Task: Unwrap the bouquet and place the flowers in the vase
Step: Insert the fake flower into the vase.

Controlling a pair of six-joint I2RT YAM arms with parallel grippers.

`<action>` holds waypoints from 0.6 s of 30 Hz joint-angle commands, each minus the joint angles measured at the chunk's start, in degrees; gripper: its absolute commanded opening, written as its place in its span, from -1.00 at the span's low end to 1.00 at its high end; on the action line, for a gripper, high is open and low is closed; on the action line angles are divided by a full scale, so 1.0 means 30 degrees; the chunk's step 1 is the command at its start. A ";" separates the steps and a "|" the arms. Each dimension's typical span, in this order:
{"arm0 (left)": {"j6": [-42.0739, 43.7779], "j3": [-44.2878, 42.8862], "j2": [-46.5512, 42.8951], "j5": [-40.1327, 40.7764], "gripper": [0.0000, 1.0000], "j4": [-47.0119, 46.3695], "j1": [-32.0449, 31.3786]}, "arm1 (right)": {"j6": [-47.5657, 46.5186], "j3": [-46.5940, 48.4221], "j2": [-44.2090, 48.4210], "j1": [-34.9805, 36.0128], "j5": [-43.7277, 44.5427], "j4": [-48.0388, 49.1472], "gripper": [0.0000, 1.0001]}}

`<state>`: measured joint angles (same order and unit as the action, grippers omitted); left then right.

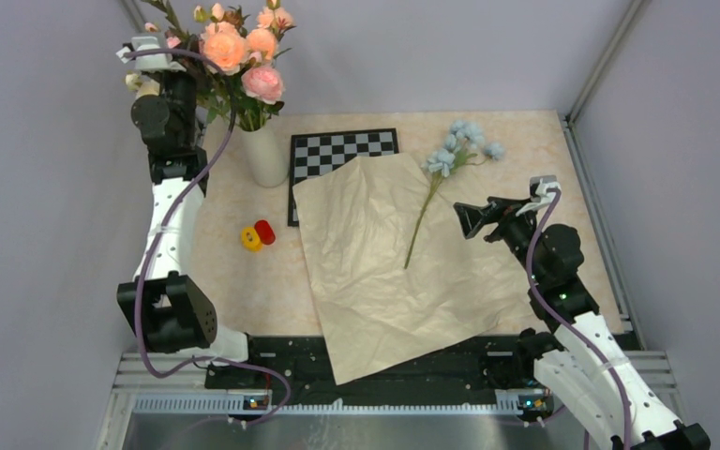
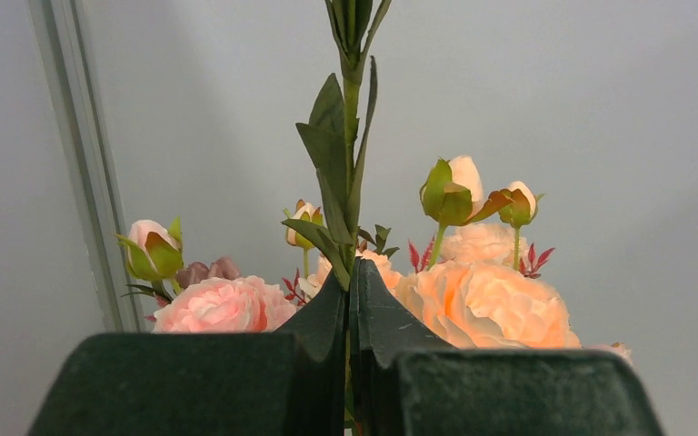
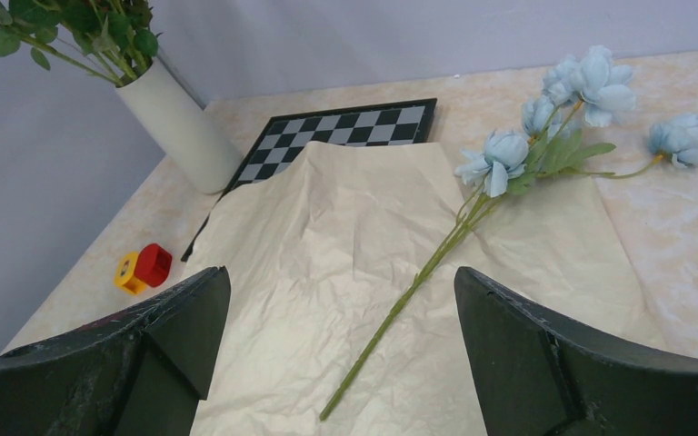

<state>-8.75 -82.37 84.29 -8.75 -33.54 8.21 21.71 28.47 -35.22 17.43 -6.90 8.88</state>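
Observation:
The bouquet is unwrapped, and its tan crinkled paper (image 1: pixel 384 262) lies flat on the table. A sprig of pale blue flowers (image 1: pixel 464 145) rests with its blooms just beyond the paper's far right corner, with its green stem (image 3: pixel 418 277) running down across the sheet. The white vase (image 1: pixel 267 155) stands at the back left with large pink and peach roses (image 1: pixel 244 52) in it. My left gripper (image 2: pixel 350 272) is raised beside those roses, shut on a thin green leafy stem (image 2: pixel 350 118) that points upward. My right gripper (image 1: pixel 473 220) hovers open just right of the blue sprig's stem, holding nothing.
A chessboard (image 1: pixel 342 150) lies behind the paper, partly covered by it. A small red and yellow object (image 1: pixel 258 234) sits left of the paper. The paper's near corner hangs over the arms' base rail (image 1: pixel 450 361). Grey walls close in the table.

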 commanded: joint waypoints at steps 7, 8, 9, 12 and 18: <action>-0.0801 0.1890 -0.0114 -0.0526 -1.00 -0.2014 0.0106 | 0.0107 -0.0052 0.0139 -0.0359 0.0021 0.0839 0.92; -0.0890 0.2013 -0.0037 -0.0563 -1.00 -0.2067 0.0106 | 0.0114 -0.0041 0.0139 -0.0383 0.0011 0.0846 0.92; -0.0957 0.2175 0.0031 -0.0568 -1.00 -0.2151 0.0106 | 0.0078 -0.0028 0.0139 -0.0367 -0.0003 0.0847 0.92; -0.1199 0.2606 0.0192 -0.0500 -1.00 -0.2484 0.0105 | 0.0052 0.0014 0.0136 -0.0405 -0.0055 0.0796 0.92; -0.1103 0.3203 0.0629 -0.0900 -1.00 -0.2619 0.0106 | 0.0002 0.0062 0.0139 -0.0415 -0.0115 0.0785 0.92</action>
<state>-11.27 -74.46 84.90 -10.09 -39.62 8.21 21.69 28.47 -35.27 17.02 -6.96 8.91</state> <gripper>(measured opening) 0.020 0.959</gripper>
